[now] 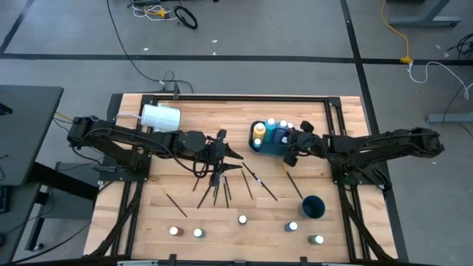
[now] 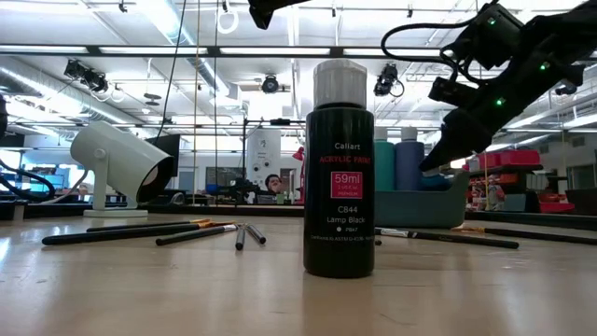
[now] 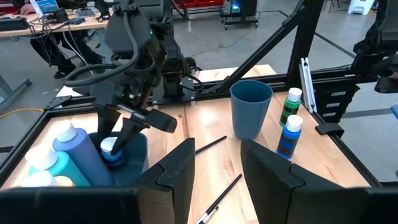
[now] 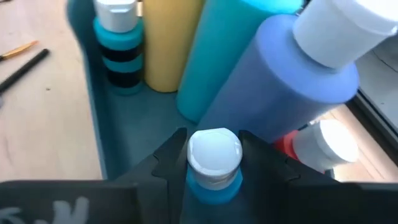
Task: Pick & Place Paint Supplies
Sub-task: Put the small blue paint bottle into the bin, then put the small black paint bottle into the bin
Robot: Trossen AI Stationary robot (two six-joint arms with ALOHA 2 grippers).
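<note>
Paint bottle (image 4: 214, 163), blue, sat between my right gripper's (image 4: 214, 155) parted fingers inside the tray (image 4: 93, 134); I judged lifting straight up would clear neighbouring bottles.

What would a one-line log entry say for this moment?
right claw: around small blue bottle in the bin | left claw: open, empty, above the brushes | bottles on table: waiting

The right gripper (image 1: 293, 142) reaches in from three o'clock, tilted down, jaws slightly parted. The left gripper (image 1: 238, 157) stretches from nine o'clock toward centre, fingers (image 3: 180, 171) apart.
</note>
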